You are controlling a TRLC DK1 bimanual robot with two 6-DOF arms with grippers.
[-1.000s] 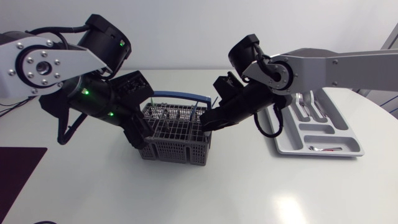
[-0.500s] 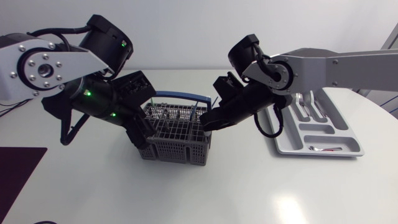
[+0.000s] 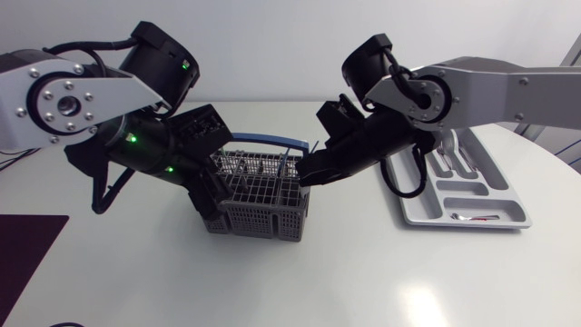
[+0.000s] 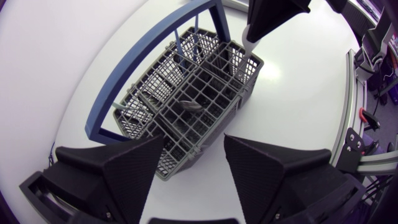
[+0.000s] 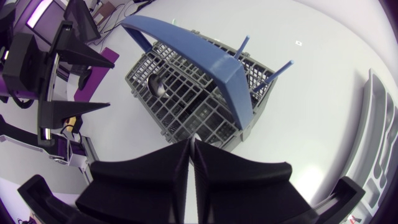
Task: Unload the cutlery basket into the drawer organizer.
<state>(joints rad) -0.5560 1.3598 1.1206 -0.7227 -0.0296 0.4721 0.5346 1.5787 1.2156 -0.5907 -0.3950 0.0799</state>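
A grey cutlery basket with a blue handle stands mid-table. My right gripper hangs over its right end, shut on the thin silver handle of a cutlery piece that stands in a corner compartment. In the right wrist view the fingers press together over the basket. My left gripper is at the basket's left end. Its fingers stand apart, open, around the near corner. A spoon lies inside. The grey drawer organizer at the right holds several pieces.
The organizer's front compartment holds one small piece. A dark mat lies at the table's left edge. Bare white table lies in front of the basket and between it and the organizer.
My right gripper's fingers have closed on the cutlery handle, and the right arm has risen slightly. The left arm and the basket have stayed put.
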